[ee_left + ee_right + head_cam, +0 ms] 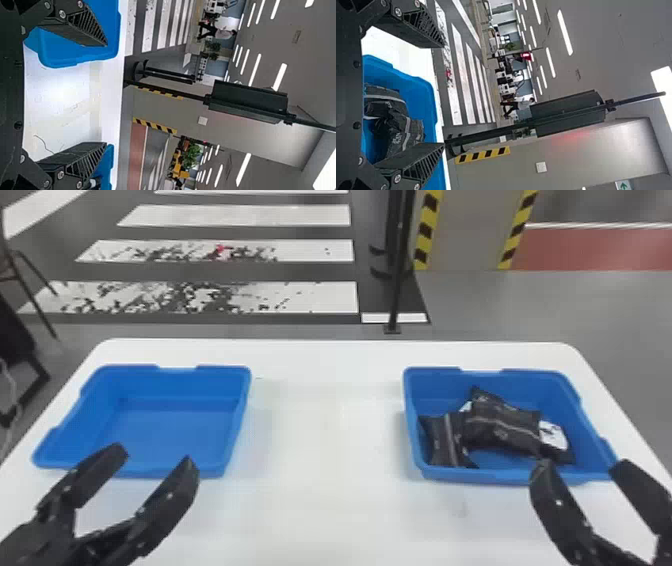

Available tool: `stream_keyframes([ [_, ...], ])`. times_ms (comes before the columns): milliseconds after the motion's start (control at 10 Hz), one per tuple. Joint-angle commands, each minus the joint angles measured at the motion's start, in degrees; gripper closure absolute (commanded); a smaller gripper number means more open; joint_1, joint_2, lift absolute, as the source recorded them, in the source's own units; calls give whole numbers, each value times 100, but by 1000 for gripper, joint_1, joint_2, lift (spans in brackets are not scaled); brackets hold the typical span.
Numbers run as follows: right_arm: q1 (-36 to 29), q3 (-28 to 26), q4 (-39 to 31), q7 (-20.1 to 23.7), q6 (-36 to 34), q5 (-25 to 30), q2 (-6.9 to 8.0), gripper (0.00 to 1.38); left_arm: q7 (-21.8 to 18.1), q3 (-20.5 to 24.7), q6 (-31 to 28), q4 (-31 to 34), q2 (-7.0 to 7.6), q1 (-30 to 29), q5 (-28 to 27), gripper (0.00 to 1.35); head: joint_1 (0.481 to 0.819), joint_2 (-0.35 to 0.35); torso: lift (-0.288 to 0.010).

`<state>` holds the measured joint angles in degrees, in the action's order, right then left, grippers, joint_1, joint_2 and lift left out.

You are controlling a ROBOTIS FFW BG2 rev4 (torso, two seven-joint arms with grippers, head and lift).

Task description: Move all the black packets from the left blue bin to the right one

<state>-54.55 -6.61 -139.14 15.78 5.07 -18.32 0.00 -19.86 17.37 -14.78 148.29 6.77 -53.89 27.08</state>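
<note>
My left gripper (pixel 155 465) is open at the near edge of the left blue bin (pixel 175 435), whose inside shows bare blue. In the left wrist view the left gripper (pixel 106 95) has its fingers wide apart with nothing between them. Several black packets (pixel 502 422) lie heaped in the right blue bin (pixel 510 476). By that bin's near right edge, my right gripper (pixel 580 465) stands open and holds nothing. The right wrist view shows the right gripper (pixel 443 95) spread wide, with black packets (pixel 395 122) in the blue bin (pixel 421 91) behind it.
Both bins stand on a white table (pixel 325 430), with a stretch of tabletop between them. Beyond its far edge a thin black post (pixel 398 265) rises from the floor. A dark chair (pixel 20 340) is at the far left.
</note>
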Motion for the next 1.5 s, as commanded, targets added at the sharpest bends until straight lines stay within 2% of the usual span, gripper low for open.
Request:
stream_keyframes([
  [0,0,-2,14,4,0,-19,5,154,0,0,-12,0,0,-11,11,188,695,14,-185],
  [1400,-43,9,70,30,0,-99,5,154,0,11,-83,0,-18,-67,34,188,695,15,-185],
])
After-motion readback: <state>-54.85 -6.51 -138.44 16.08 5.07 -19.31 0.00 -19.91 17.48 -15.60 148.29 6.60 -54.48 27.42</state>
